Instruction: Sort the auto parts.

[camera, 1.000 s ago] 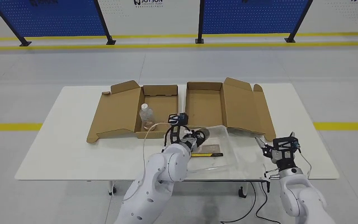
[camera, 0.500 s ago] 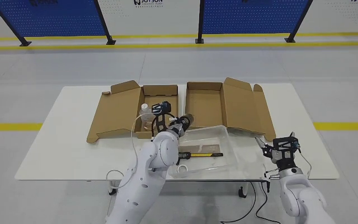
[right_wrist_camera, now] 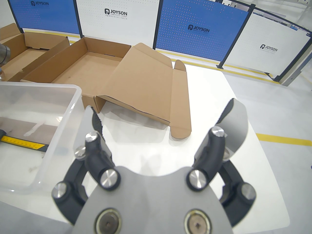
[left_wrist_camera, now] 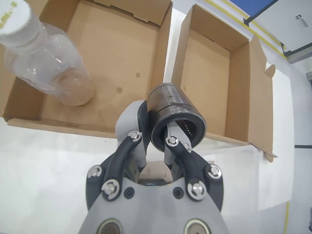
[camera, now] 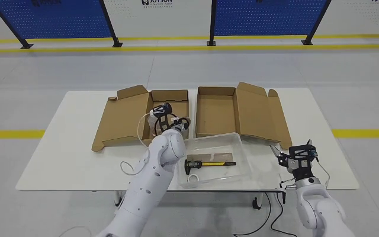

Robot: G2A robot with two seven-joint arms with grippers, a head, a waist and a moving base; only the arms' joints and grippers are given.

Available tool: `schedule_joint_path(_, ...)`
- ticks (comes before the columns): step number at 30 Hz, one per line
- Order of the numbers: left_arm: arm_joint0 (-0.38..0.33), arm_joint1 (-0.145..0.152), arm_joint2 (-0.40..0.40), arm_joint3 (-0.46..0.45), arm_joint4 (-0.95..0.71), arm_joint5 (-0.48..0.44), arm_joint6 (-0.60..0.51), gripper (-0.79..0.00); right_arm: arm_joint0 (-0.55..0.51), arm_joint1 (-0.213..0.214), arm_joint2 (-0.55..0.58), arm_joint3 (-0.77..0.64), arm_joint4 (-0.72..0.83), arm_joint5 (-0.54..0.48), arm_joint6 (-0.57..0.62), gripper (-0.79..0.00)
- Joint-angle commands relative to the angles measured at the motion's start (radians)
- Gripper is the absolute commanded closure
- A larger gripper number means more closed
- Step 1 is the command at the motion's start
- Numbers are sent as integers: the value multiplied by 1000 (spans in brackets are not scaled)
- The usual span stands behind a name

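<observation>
In the top view my left gripper (camera: 179,124) hangs over the near right corner of the left cardboard box (camera: 172,99). My right gripper (camera: 294,155) sits near the right front corner of the table (camera: 71,154), beside the clear bin (camera: 237,141) holding a caliper (camera: 207,163). The left wrist view gives me the clamp: one finger inside the bore of the linear bearing (left_wrist_camera: 174,103), one outside, with a plastic bottle (left_wrist_camera: 48,66) standing in that box nearby. The right wrist view shows its fingers spread wide.

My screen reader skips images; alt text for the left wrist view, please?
The left gripper holds a dark metal sleeve, one finger inside its bore. Beyond, a clear bottle stands in one cardboard box, beside a second box.
</observation>
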Motion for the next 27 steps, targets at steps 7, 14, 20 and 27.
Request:
schedule_joint_path(7,-66,-8,-5,136,-46,3,43,0,0,0,0,0,0,0,0,-785)
schedule_joint_path(14,-131,-20,23,275,-34,11,60,0,0,0,0,0,0,0,0,-785)
schedule_joint_path(20,-175,-33,34,374,-71,-1,88,0,0,0,0,0,0,0,0,-785)
schedule_joint_path(27,-222,-42,32,467,-100,-10,113,0,0,0,0,0,0,0,0,-785)
